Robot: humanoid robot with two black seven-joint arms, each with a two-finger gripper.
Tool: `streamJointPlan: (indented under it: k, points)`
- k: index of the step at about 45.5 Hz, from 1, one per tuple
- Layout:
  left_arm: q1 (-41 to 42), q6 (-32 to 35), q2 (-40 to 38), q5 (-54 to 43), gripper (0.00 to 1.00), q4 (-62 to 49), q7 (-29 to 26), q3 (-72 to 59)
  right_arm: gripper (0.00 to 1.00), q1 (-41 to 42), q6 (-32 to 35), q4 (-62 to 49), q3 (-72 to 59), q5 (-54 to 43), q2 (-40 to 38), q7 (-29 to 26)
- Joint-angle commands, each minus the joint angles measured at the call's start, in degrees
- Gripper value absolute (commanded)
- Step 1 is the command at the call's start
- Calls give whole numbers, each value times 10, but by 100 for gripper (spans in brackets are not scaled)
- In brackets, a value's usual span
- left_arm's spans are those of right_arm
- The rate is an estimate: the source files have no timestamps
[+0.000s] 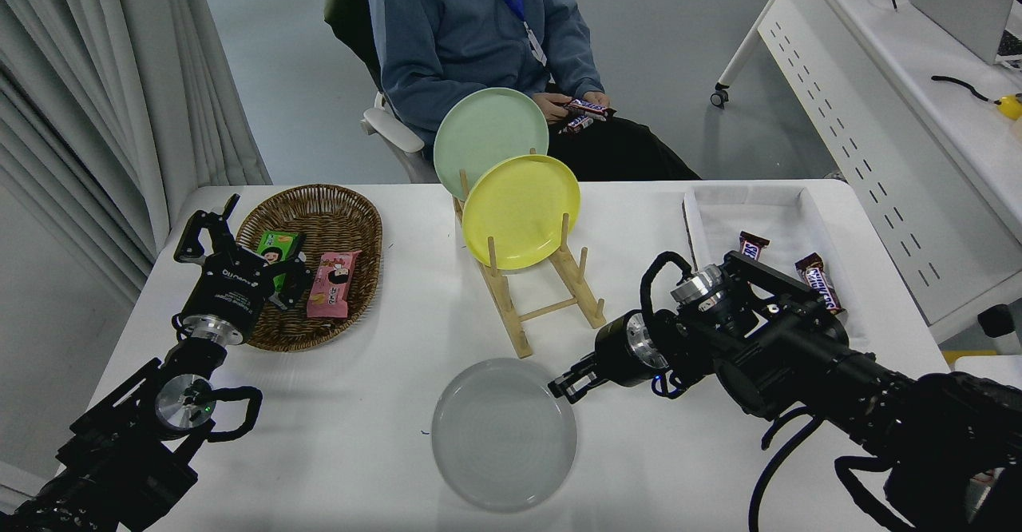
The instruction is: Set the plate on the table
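Observation:
The light grey plate (501, 436) lies flat and low over the front middle of the white table (351, 420). I cannot tell whether it rests on the tabletop. My right gripper (562, 388) reaches in from the right and is shut on the plate's upper right rim. My left gripper (209, 224) is parked at the lower left beside the basket, open and empty.
A wooden rack (543, 292) just behind the plate holds a yellow plate (520, 211) and a pale green plate (487, 129). A wicker basket (319, 204) with snack packs stands at the left. A white tray (766, 212) with chocolate bars stands at the right. A person (479, 29) sits at the far side.

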Motion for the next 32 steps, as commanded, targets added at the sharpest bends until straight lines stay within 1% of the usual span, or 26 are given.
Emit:
streamJointPlan:
  k: [1,6,20,21,22,23,27,28,29,32]
  points:
    - [0,0,0,0,100,0,0,0,0,-2,0,-2,0,-3,2,1]
    - [0,0,0,0,100,0,0,0,0,-3,0,-19,-4,-3,4,0]
    - [0,0,0,0,100,0,0,0,0,-6,0,-19,-7,-4,5,1]
    - [0,0,0,1,100,0,0,0,5,-6,0,-20,-6,-4,5,1]
    - [0,0,0,1,100,0,0,0,13,-6,0,-20,-4,-4,5,1]
    - [0,0,0,1,100,1,0,0,24,-6,0,-20,-1,-5,5,1]
    - [0,0,0,1,100,0,0,0,78,-6,0,-19,6,-7,6,0]
    - [0,0,0,1,100,0,0,0,89,-6,0,-18,7,-7,6,1]
    - [0,0,0,1,100,1,0,0,98,-5,0,-18,10,-7,6,0]
    - [0,0,0,0,100,0,0,0,99,0,0,-16,19,-9,4,0]
